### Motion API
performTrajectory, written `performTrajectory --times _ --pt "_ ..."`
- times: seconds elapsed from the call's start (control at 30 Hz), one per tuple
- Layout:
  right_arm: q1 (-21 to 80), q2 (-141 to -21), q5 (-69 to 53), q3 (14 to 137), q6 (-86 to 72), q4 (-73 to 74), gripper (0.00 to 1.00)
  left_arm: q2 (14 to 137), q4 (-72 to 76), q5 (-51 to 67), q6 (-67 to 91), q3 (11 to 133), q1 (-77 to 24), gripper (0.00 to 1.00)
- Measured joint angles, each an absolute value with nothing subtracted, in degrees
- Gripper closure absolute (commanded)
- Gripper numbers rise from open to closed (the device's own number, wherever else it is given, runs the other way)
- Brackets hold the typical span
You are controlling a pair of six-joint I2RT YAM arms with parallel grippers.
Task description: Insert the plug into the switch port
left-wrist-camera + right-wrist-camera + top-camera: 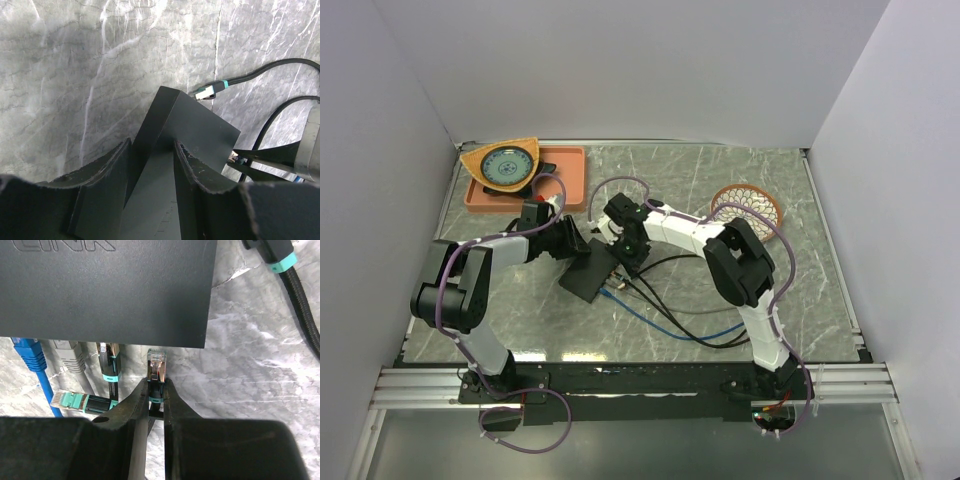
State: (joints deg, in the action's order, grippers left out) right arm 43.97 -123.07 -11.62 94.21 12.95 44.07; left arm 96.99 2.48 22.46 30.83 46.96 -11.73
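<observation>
Marble table [820, 300] | right gripper [156, 386] pinches plug [157, 361] at its boot, frame centre (judged rigid, light; clip fragile) | left gripper [151, 148] clamps switch box [200, 125]

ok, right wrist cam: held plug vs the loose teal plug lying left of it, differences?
The held plug is pinched in the right gripper; the loose plug lies free on the table. The held plug points at the switch edge, tip just short of it; the loose plug points sideways, to the left. Both: clear connector, teal collar.
</observation>
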Motion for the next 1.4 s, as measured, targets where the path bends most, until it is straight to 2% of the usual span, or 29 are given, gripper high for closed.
performTrajectory --times 1.4 --pt "44.12 -127.68 -12.8 102.08 15.31 49.78 1.0 97.03 2.28 22.52 30.83 46.98 -11.73 0.51"
